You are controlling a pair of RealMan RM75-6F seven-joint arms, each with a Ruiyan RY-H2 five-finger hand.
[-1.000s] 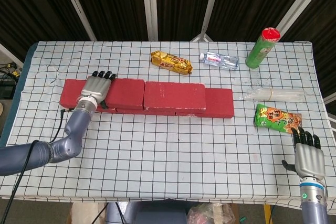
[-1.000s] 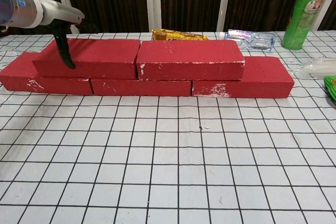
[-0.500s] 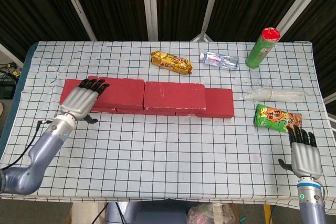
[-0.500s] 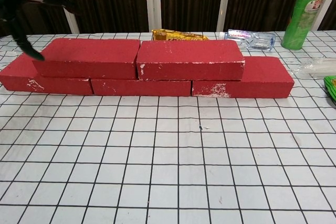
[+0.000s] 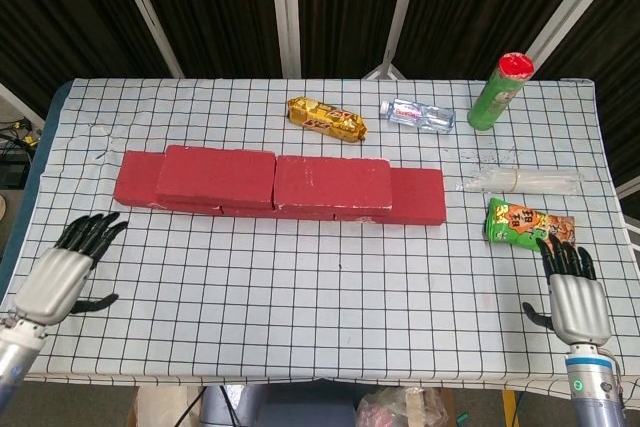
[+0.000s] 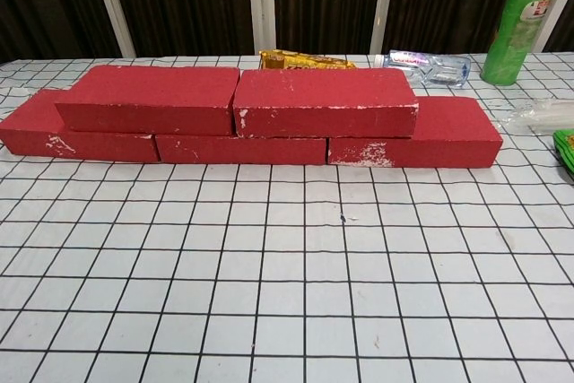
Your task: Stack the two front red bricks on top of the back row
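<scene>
red bricks [image 6: 238, 100] stacked; hands, seemingly empty, head-view only.

Tabletop [image 5: 300, 307] covered in white cloth with black grid. Dark corrugated wall panels [image 5: 210, 17] behind at 12 o'clock, crossed by slanted white metal struts [image 5: 285, 7]. Cables [image 5: 15, 132] on floor at 9 o'clock. Even overhead light.

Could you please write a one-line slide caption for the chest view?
Two red bricks sit stacked on the back row, with snacks and a green can behind.

bright even light, sharp, soft shadows
</scene>
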